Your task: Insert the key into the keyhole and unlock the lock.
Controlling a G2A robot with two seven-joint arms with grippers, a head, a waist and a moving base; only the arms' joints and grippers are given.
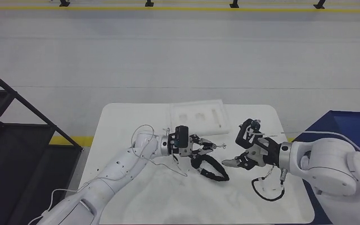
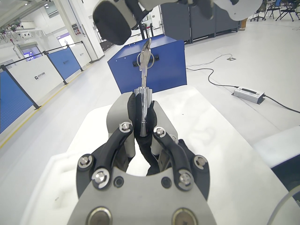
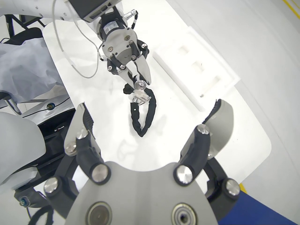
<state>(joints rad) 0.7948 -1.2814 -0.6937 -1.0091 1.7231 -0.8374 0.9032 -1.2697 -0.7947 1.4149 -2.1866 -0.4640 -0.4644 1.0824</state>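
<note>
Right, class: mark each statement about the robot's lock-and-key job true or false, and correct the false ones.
1. The left gripper is shut on the shiny chrome lock cylinder. True.
2. The silver key lies loose, away from the lock. False: its blade is in the end of the cylinder, with the bow and ring sticking out.
3. The right gripper is pinching the key. False: it is open and holds nothing.
4. A black fabric-sleeved chain loops down from the lock cylinder. True.
</note>
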